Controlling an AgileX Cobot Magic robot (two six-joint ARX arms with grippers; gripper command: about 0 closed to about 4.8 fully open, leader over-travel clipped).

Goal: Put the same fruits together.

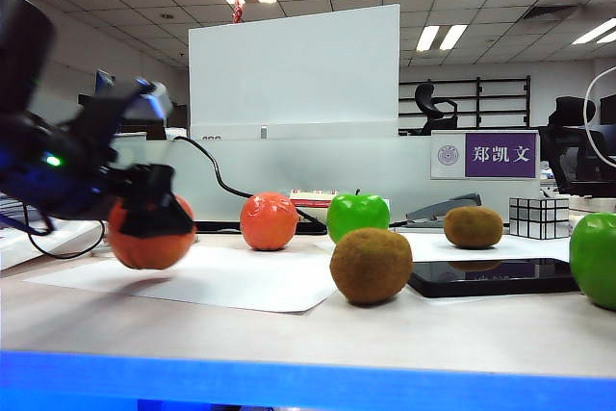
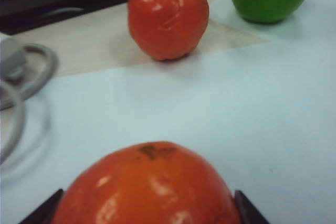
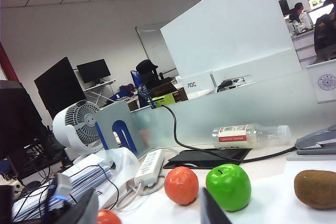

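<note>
1. My left end effector (image 1: 149, 214) sits at about nine o'clock in the exterior view, its fingers (image 2: 44, 211) pinching one orange-red fruit (image 1: 149, 238) from both sides, low over the white paper sheet (image 1: 231, 281).
2. That fruit does not touch the sheet.
3. The second orange-red fruit (image 1: 269, 220) stands farther back, toward eleven o'clock from table centre, with a green apple (image 1: 357, 216) just beside it.
4. A brown kiwi (image 1: 371, 265) rests at the centre front, beside the black phone (image 1: 491, 276).
5. The other kiwi (image 1: 473, 227) lies behind the phone, near the mirror cube (image 1: 539, 218).
6. The second green apple (image 1: 594, 259) sits at three o'clock, cut by the frame edge.
7. Of my right end effector (image 3: 212, 211) I see only two dark fingers above the table (image 1: 308, 334); they are partly spread.
</note>
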